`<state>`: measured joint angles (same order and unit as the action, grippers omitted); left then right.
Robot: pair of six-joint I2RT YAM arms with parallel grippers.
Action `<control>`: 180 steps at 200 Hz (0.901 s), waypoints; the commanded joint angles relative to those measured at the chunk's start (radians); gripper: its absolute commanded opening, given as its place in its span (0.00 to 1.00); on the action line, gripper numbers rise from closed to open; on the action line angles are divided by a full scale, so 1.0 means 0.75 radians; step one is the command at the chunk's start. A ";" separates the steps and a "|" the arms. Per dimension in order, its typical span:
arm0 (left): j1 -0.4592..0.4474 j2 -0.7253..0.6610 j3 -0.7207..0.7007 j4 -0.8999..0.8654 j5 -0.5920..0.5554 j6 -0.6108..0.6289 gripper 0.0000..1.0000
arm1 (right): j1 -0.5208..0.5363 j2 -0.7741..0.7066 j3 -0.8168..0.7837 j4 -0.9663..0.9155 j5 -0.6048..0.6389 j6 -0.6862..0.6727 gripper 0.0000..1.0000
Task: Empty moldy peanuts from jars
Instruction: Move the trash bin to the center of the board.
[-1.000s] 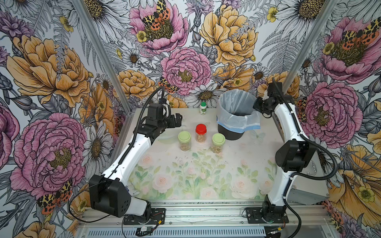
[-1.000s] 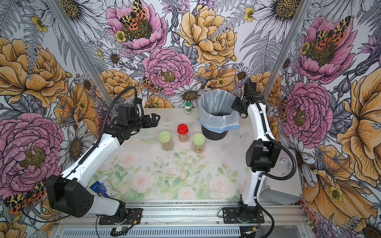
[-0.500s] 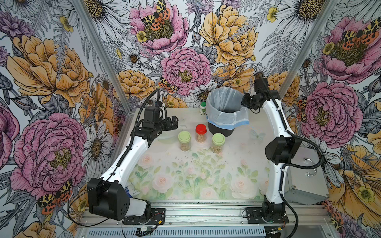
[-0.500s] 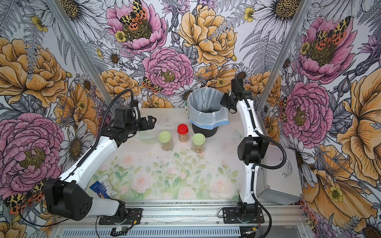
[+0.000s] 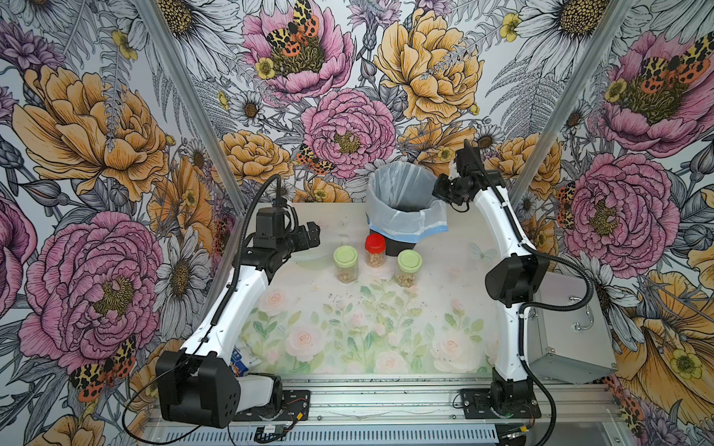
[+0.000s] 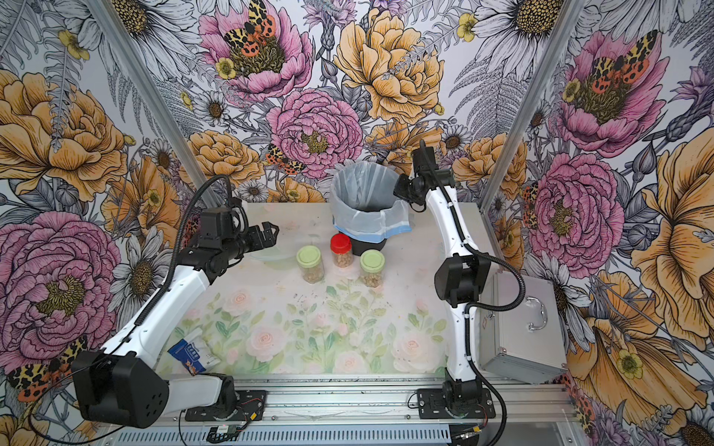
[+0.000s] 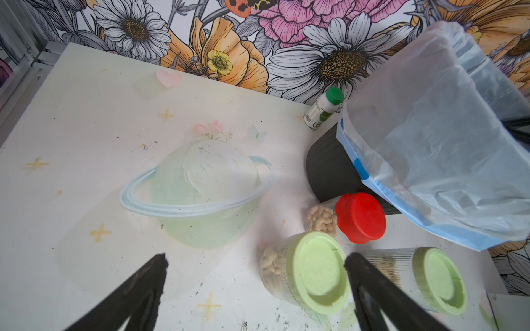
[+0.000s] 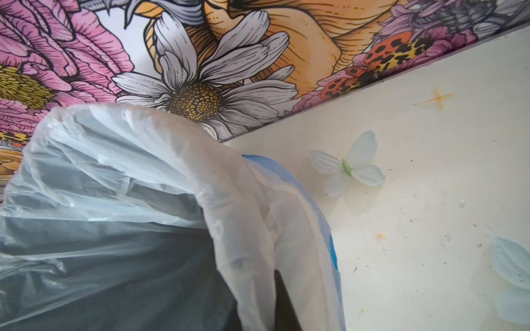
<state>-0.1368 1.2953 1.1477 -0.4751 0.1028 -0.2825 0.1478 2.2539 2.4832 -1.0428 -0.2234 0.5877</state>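
Nothing is emptied yet, as judged from the layout. The left green-lid jar (image 5: pixel 346 264), red-lid jar (image 5: pixel 375 251) and right green-lid jar (image 5: pixel 408 268) are all capped and upright. They are lined up mid-table, with the red one slightly farther back and just in front of the trash bin (image 5: pixel 405 220).

The moldy peanuts (image 7: pixel 319 219) are seen through the clear glass as tan, rounded and packed, filling the lower part of each jar. No mold can be made out at this resolution. No loose nuts are noted on the table (image 5: pixel 386 328), only dark specks.

The bin is lined with a pale bag with a blue hem and sits at far centre. Its inside looks empty as far as the top views show.

The left gripper (image 6: pixel 270 231) is spread wide with nothing held. It is poised just left of the left green-lid jar, above a planet print. The right gripper (image 5: pixel 440 189) is clamped, apparently on the bin's right rim and liner. The pinch itself is hidden by plastic in the right wrist view.

All steps remain: each lid off, each jar tipped into the bin.

A white bottle (image 7: pixel 324 109) with a green cap is left at the far wall beside the bin.
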 commanded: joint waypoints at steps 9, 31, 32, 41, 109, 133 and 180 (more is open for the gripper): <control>0.014 -0.041 -0.036 -0.005 0.033 -0.028 0.99 | 0.040 0.020 0.054 0.142 -0.095 0.049 0.05; 0.015 -0.058 -0.058 -0.006 0.025 -0.030 0.99 | 0.075 0.026 0.056 0.181 -0.088 0.019 0.06; 0.015 -0.057 -0.058 -0.006 0.025 -0.030 0.99 | 0.077 0.026 0.056 0.182 -0.086 0.018 0.06; 0.015 -0.062 -0.067 -0.005 0.026 -0.030 0.99 | 0.090 0.026 0.061 0.199 -0.081 0.011 0.06; 0.040 -0.108 -0.103 -0.006 0.028 -0.066 0.99 | 0.180 0.113 0.170 0.264 -0.101 -0.025 0.08; 0.061 -0.128 -0.096 -0.005 0.043 -0.071 0.99 | 0.216 0.131 0.176 0.292 -0.106 -0.027 0.09; 0.079 -0.151 -0.103 -0.005 0.040 -0.086 0.99 | 0.277 0.133 0.197 0.345 -0.148 -0.084 0.12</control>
<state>-0.0891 1.2137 1.0744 -0.4789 0.1177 -0.3206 0.3233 2.3413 2.5690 -0.9039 -0.2481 0.5354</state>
